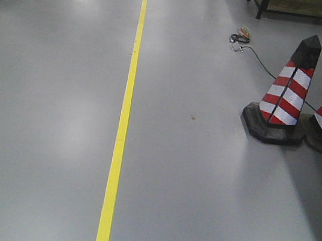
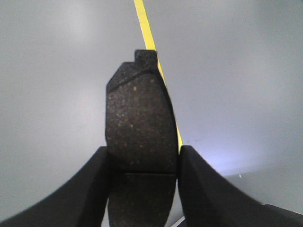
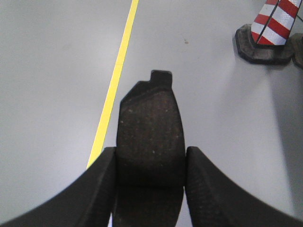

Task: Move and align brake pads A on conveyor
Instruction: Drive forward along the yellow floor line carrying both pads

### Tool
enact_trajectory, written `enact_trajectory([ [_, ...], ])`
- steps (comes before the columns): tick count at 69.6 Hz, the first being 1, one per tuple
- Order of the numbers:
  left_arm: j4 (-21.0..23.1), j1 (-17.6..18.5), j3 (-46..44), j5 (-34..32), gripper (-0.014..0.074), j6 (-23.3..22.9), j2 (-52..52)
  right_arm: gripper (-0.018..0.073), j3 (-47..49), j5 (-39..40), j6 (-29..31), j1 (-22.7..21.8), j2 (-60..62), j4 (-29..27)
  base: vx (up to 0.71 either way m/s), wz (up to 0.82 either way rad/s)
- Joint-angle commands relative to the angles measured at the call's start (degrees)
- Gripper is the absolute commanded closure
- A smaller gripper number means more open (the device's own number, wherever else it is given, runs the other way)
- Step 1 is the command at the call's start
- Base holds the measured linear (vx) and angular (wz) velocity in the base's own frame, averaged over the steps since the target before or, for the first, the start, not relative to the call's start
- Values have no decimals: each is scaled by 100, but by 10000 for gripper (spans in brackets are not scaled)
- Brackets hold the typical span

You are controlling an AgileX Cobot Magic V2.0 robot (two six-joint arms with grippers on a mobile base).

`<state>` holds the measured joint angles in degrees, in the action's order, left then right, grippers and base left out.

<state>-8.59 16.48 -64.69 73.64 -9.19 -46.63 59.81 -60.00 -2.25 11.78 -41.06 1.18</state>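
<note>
The left claw (image 2: 142, 157) is clamped on a pad (image 2: 137, 118) that fills the frame's centre, friction face to the camera. The right claw (image 3: 150, 156) likewise grips a second pad (image 3: 150, 118). Both hang over grey floor (image 1: 47, 109) with a yellow line (image 1: 123, 121). Cones (image 1: 289, 85) stand upper right.
</note>
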Motion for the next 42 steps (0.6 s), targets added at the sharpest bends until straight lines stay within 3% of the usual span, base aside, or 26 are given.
enact_trajectory([
  [1,-50,33,-119,-180,603,-43,17,567,151,470,22,2,1,28,61,-2],
  [42,-50,33,-119,-177,603,-43,17,567,151,473,22,2,2,28,58,-5],
])
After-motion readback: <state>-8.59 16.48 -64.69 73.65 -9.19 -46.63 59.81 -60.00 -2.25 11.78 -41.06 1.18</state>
